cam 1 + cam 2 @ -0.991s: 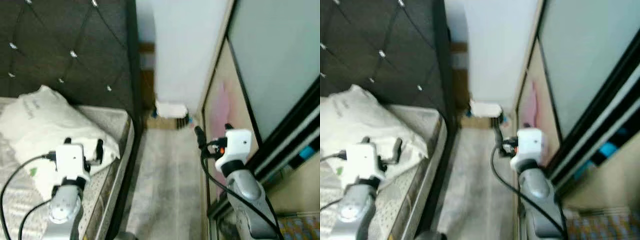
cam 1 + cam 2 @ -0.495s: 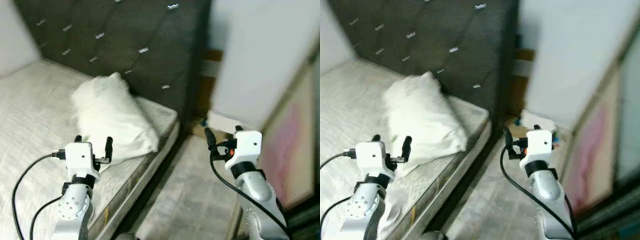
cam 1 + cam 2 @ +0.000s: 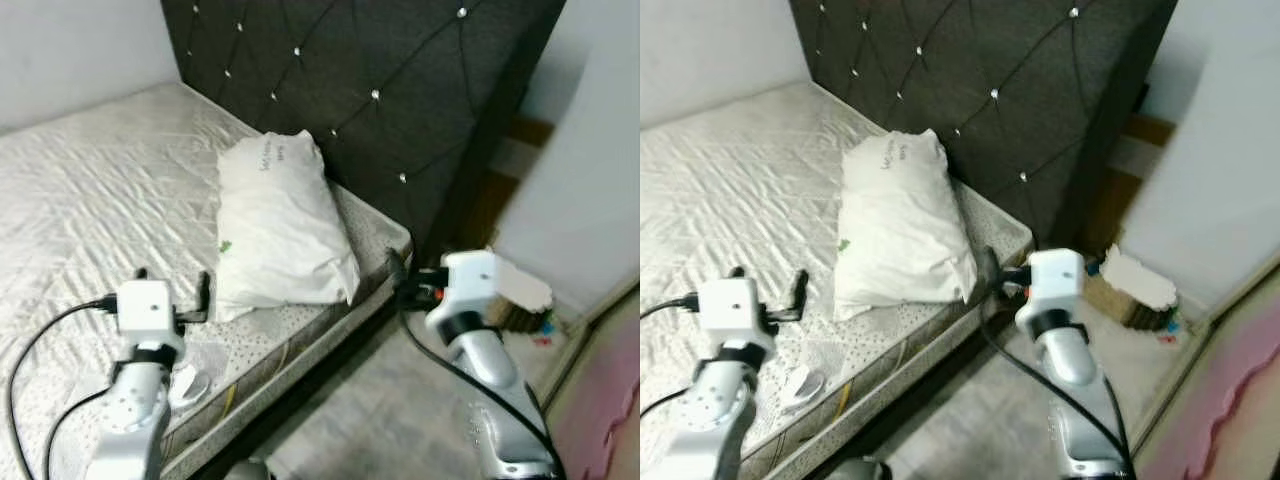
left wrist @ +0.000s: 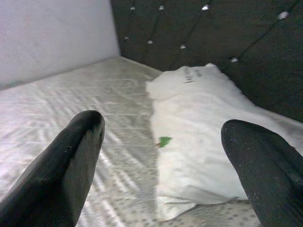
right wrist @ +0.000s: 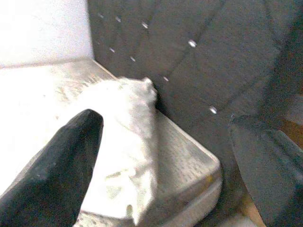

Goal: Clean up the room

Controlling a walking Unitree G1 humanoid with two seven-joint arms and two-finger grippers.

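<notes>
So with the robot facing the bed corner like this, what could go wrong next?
The right gripper, fingers open, hangs close to the mattress corner by the pillow, so it could snag there on a turn. The left gripper is open over the mattress; reaching for the pillow, it might drag the small white item off the edge.

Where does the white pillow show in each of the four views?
Left eye view: pillow centre, against the headboard.
Right eye view: left of centre.
Left wrist view: between the left pincer fingers.
Right wrist view: blurred, lower left.
Shared landmark: the studded dark headboard behind it.
</notes>
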